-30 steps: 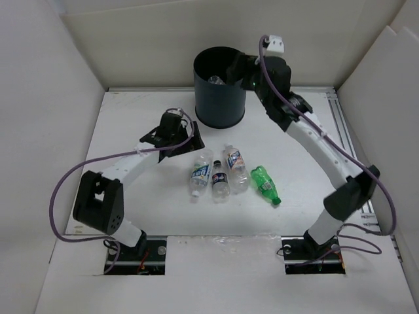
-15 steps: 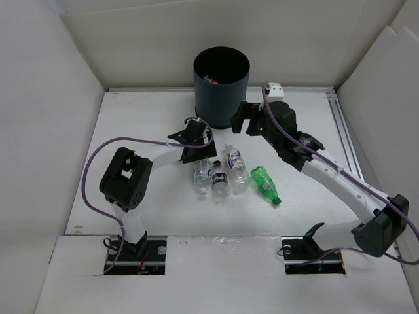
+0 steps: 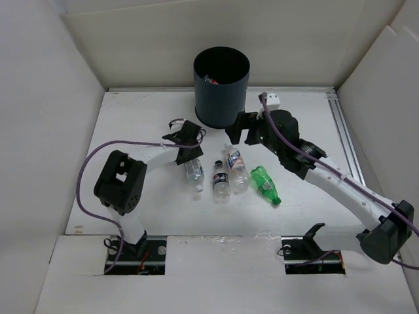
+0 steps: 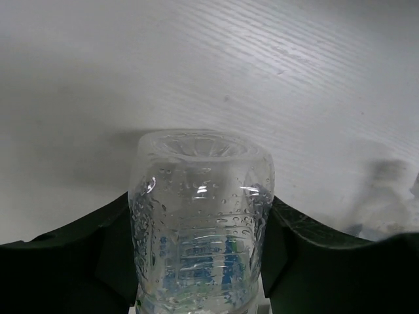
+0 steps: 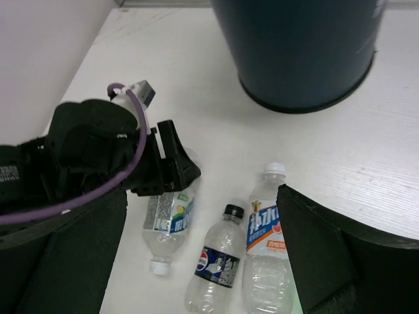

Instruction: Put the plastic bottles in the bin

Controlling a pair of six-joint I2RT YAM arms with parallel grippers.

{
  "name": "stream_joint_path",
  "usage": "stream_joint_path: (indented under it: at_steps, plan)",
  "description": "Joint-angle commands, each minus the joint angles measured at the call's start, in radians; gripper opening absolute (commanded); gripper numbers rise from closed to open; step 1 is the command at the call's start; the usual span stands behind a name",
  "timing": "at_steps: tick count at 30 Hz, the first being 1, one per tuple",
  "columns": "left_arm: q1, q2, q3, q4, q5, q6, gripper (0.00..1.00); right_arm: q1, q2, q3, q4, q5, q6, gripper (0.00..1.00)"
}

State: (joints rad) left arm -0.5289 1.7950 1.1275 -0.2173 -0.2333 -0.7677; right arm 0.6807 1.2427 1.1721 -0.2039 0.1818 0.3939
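Left fingers (image 4: 108,245) pinch a clear bottle (image 4: 200,216) by its base end, leftmost of four on the desk (image 3: 124,118) in front of the bin (image 3: 219,104). Pickup step, I judge. Next calls for a lift and a carry over the bin's rim. Right fingers (image 5: 324,252) are spread wide and empty, beside the bin.

This seems to be a robotics lab test cell. Plain white boards (image 3: 46,98) close in a white table (image 3: 131,124). The left arm (image 3: 147,154) and the right arm (image 3: 347,188) are bolted at its near edge, with purple cables (image 3: 79,196) hanging loose. A metal rail (image 3: 340,131) runs along the right side.
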Motion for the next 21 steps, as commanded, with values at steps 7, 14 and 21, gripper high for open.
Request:
stream_joint_path:
  at_steps: [7, 14, 21]
  plan:
    - [0.012, -0.428, -0.084, 0.166, 0.167, 0.087, 0.0, 0.031, 0.009, -0.153, 0.333, -0.478, 0.032, 1.0]
    - [-0.031, -0.534, 0.011, 0.202, 0.31, 0.143, 0.0, 0.086, 0.096, -0.178, 0.518, -0.55, 0.1, 1.0]
    - [-0.031, -0.632, 0.022, 0.262, 0.442, 0.111, 0.0, 0.123, 0.247, -0.092, 0.619, -0.596, 0.164, 1.0]
